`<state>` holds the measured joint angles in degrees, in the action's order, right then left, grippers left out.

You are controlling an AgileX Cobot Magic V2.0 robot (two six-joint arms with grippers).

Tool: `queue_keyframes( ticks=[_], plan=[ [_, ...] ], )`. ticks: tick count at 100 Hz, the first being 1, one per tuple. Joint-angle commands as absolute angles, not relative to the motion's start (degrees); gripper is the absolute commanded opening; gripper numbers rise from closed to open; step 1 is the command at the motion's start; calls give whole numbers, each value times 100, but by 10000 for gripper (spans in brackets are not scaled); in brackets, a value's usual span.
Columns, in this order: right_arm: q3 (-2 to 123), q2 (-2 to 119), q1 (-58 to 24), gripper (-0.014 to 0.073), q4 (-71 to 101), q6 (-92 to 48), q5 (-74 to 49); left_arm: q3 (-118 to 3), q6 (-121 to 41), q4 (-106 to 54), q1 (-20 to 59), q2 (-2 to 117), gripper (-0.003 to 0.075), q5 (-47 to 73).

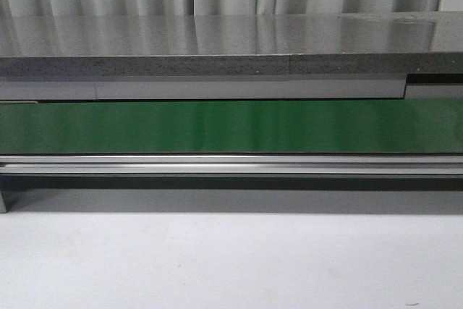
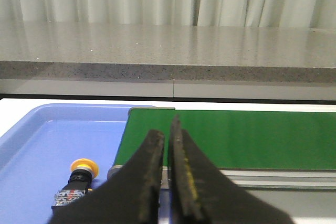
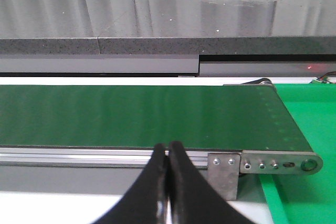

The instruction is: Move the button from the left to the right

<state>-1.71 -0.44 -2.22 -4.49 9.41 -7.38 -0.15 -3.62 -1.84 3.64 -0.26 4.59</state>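
The button (image 2: 77, 180) lies on its side in a blue tray (image 2: 37, 150) in the left wrist view, its yellow-orange cap toward the far side and its black body with blue-red marking nearer. My left gripper (image 2: 167, 132) is shut and empty, beside the button and apart from it, over the end of the green conveyor belt (image 2: 226, 137). My right gripper (image 3: 168, 148) is shut and empty in front of the belt's rail (image 3: 105, 156). Neither gripper nor the button shows in the front view.
The green belt (image 1: 231, 127) runs across the front view behind a metal rail (image 1: 231, 164). A grey stone counter (image 1: 217, 48) stands behind it. The belt's right end roller (image 3: 307, 164) meets a green surface (image 3: 310, 103). White table (image 1: 231, 265) lies in front.
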Motion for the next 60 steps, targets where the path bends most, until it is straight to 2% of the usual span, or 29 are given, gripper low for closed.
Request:
queue_keyframes(
  ticks=[1,60],
  plan=[
    [-169,-143,-211,-68,-436,916,-260,223,-310,-186,342,-233,5,0],
    [-169,-143,-211,-68,-436,916,-260,54,-310,-198,342,-233,5,-166]
  ],
)
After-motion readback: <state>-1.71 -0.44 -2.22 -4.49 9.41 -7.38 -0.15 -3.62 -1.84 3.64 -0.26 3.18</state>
